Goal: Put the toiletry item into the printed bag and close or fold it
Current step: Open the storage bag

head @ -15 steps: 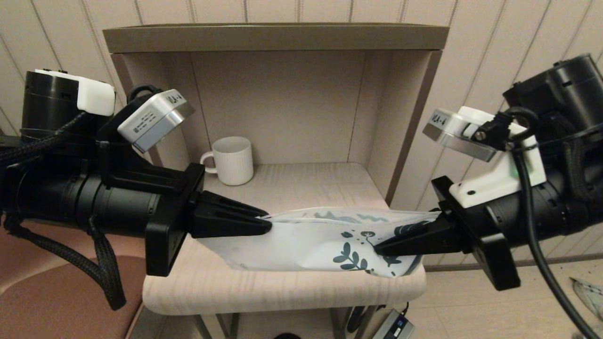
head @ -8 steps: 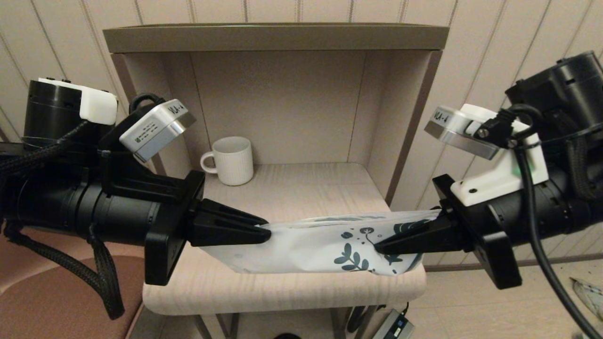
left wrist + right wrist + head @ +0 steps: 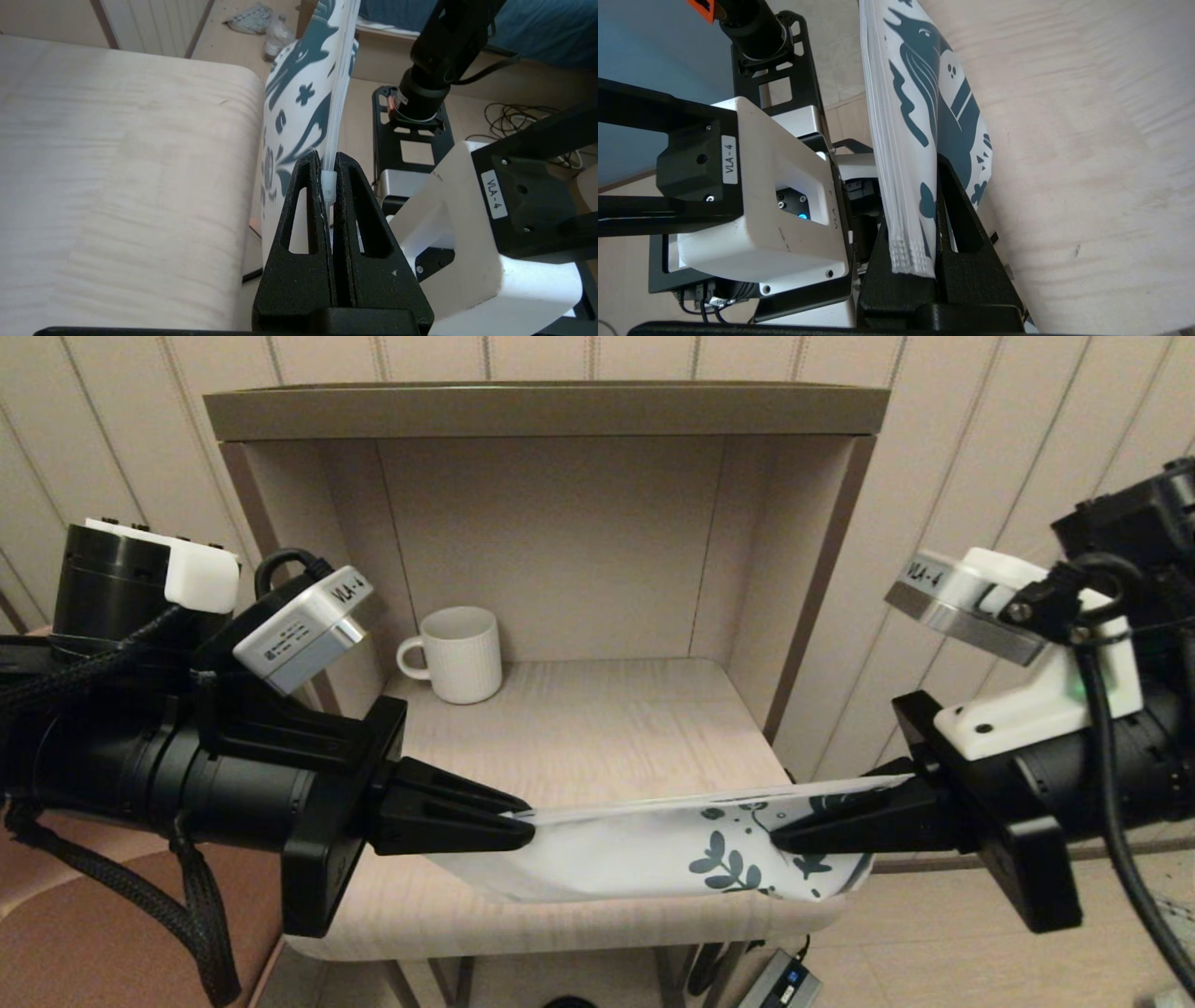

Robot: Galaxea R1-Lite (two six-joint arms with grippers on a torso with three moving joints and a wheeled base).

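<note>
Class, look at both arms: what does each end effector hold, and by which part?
Both hold the printed bag. The left end effector pinches the zip slider at its plain end; the right end effector clamps the printed end's top edge.

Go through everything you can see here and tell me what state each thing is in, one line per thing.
printed bag: held taut between both grippers above the shelf's front edge, zip top looks closed.
zip slider: clamped at the left gripper's fingertips.
left gripper: shut on the bag's plain end.
right gripper: shut on the bag's printed end.
white mug: upright at the back of the shelf, untouched.
toiletry item: not visible.
</note>
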